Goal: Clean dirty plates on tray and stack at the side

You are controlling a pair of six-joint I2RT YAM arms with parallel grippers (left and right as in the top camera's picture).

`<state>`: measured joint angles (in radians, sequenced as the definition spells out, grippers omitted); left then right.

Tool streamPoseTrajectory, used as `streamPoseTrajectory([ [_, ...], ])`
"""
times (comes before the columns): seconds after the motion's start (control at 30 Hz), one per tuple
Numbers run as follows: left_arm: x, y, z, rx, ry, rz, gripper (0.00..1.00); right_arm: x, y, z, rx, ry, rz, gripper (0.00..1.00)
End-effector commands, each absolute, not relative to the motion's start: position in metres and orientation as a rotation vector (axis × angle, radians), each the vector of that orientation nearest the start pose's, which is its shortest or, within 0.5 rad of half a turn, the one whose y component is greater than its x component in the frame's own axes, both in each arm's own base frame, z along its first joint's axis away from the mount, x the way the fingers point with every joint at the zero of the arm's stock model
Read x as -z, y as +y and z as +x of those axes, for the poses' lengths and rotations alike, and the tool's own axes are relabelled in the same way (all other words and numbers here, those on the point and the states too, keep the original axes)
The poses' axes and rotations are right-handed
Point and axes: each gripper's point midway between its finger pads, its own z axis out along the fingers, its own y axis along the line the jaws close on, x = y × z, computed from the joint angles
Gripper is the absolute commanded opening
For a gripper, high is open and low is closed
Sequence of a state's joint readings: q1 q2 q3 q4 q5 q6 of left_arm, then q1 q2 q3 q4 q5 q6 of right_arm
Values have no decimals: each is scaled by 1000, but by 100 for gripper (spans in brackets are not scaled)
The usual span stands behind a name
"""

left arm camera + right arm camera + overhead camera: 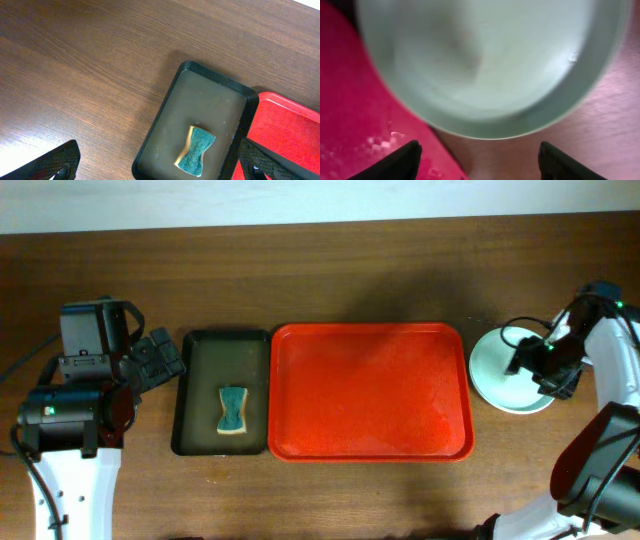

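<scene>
The red tray (370, 392) lies at mid table with nothing on it; its edge shows in the left wrist view (290, 130) and the right wrist view (355, 115). A stack of plates (497, 372) with a pale mint-blue one on top sits on the table right of the tray. It fills the right wrist view (485, 60), blurred. My right gripper (545, 370) is open and empty over the stack; its fingertips (477, 160) straddle bare table. My left gripper (150, 360) is open and empty at the far left; its fingertips (160, 165) show in the left wrist view.
A dark green-black tray (195, 395) lies left of the red tray and holds a teal-and-yellow sponge (233, 411). The tray (170, 100) and the sponge (196, 151) show in the left wrist view. Bare wooden table (300, 270) stretches behind.
</scene>
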<state>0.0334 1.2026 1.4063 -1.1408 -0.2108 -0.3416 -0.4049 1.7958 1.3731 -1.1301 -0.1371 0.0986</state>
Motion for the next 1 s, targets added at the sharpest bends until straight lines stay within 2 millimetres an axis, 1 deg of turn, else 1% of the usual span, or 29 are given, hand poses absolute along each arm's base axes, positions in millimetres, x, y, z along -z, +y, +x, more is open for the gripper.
streamPoseTrajectory([
  [0.0,-275,48,295,-137,2408,-571,99,-86,-87,321,-244,3018,584,99],
  [0.07,-275,48,295,-137,2408,-571,99,-86,-84,322,-244,3021,568,98],
  [0.43,-275,48,295,-138,2409,-571,99,-86,-84,322,-244,3021,568,98],
  [0.5,-275,48,295,-137,2408,-571,99,-81,-84,321,-248,3034,572,98],
  [0.57,-275,48,295,-138,2409,-571,99,-81,-84,321,-248,3034,572,98],
  [0.67,-275,48,295,-137,2408,-571,99,-82,-84,323,-246,3027,568,98],
  [0.73,-275,48,295,-137,2408,-571,99,-86,-83,324,-242,3015,560,98],
  [0.77,-275,48,295,-137,2408,-571,99,-91,-81,325,-236,3002,541,98],
  [0.87,-275,48,295,-137,2408,-571,99,-120,-67,329,-215,2928,451,98],
  [0.93,-275,48,295,-138,2409,-571,99,-140,-54,331,-206,2877,378,98],
  [0.97,-275,48,295,-138,2409,-571,99,-156,-43,330,-201,2837,320,98],
])
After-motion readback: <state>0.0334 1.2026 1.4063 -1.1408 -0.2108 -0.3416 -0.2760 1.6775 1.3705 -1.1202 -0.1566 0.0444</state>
